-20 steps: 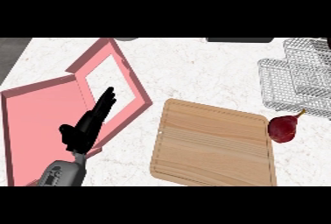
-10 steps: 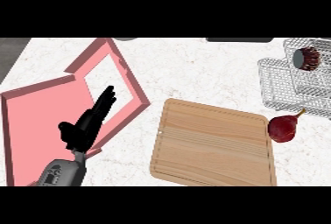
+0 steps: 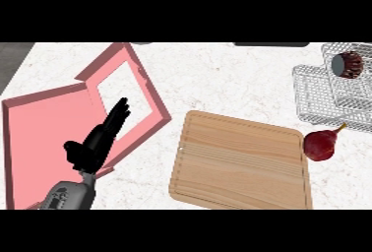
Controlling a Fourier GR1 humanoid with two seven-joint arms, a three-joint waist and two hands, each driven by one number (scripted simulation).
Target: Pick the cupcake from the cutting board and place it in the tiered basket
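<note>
The cupcake (image 3: 348,64), dark brown with a reddish ribbed wrapper, lies on its side in the upper tier of the white wire tiered basket (image 3: 317,96) at the far right. The wooden cutting board (image 3: 240,160) lies bare in the middle of the counter. My left hand (image 3: 97,140) rests open at the lower left, fingers straight and pointing up and to the right, over the pink box. It holds nothing. My right hand does not show.
An open pink box (image 3: 51,128) with its lid raised takes up the left side of the marble counter. A dark red pear (image 3: 320,144) lies between the board's right edge and the basket's lower tier.
The cupcake has appeared in the basket's upper tier, where one second ago none showed. The left hand has not moved.
</note>
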